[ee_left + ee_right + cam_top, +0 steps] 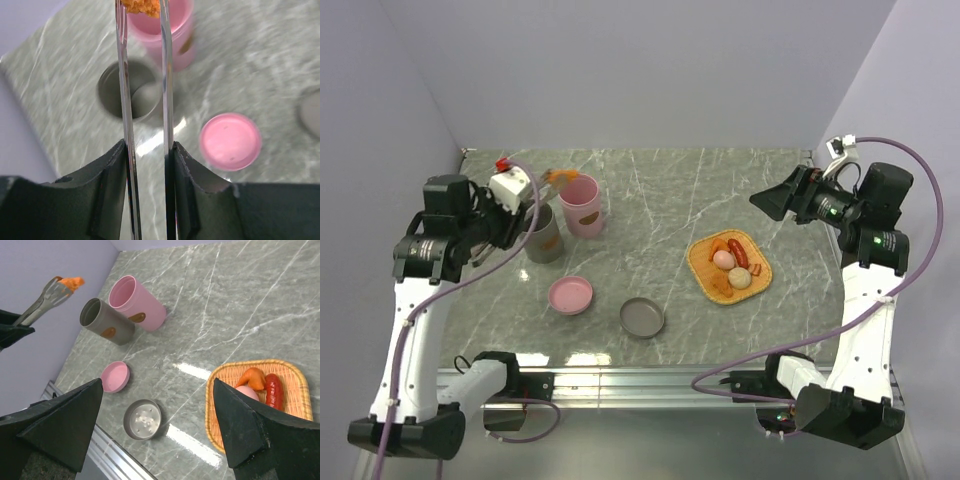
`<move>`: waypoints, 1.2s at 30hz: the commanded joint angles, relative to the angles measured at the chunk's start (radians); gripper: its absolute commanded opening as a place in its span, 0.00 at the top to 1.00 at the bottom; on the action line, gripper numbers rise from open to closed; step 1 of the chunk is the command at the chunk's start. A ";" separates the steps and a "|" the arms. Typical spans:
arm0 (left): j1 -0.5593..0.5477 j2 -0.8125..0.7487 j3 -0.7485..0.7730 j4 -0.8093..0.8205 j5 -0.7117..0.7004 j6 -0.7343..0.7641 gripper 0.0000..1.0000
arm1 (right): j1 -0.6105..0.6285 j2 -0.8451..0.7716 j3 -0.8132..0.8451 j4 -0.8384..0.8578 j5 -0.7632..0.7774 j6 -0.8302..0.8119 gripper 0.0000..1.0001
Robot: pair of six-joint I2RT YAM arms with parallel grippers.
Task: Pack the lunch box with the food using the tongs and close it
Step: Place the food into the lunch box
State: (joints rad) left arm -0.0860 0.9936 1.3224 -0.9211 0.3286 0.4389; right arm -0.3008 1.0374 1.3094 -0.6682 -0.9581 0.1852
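Note:
My left gripper [149, 150] is shut on the silver tongs [125, 100], one finger against each arm. The tong tips pinch an orange chunk of food [141, 6] just above the pink container [165, 35], with the grey container [131, 90] beside it; both stand open and look like the lunch box parts. From above, the left gripper [510, 205] is at the table's left. More food [731, 268] lies on the orange wicker tray [705, 250]: orange pieces, a red strip, two pale balls. My right gripper [775, 200] hangs open and empty, raised right of the tray.
A pink lid [570, 295] and a grey lid [642, 318] lie flat on the marble table, near the front. A metal rail [650, 380] runs along the near edge. Lilac walls close in the left, back and right sides.

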 commanded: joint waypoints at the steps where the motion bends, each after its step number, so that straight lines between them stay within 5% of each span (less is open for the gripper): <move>1: 0.072 -0.052 -0.028 0.008 -0.052 -0.020 0.83 | 0.008 -0.025 -0.009 0.032 0.012 -0.018 0.03; 24: 0.132 -0.089 -0.140 -0.081 -0.175 -0.094 0.79 | 0.008 -0.068 -0.041 0.022 0.012 -0.049 0.02; 36: 0.131 -0.035 -0.085 -0.085 -0.172 -0.100 0.52 | 0.009 -0.057 -0.047 0.027 -0.005 -0.035 0.01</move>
State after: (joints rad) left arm 0.0410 0.9489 1.1809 -1.0267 0.1444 0.3515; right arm -0.2970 0.9848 1.2675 -0.6731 -0.9386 0.1413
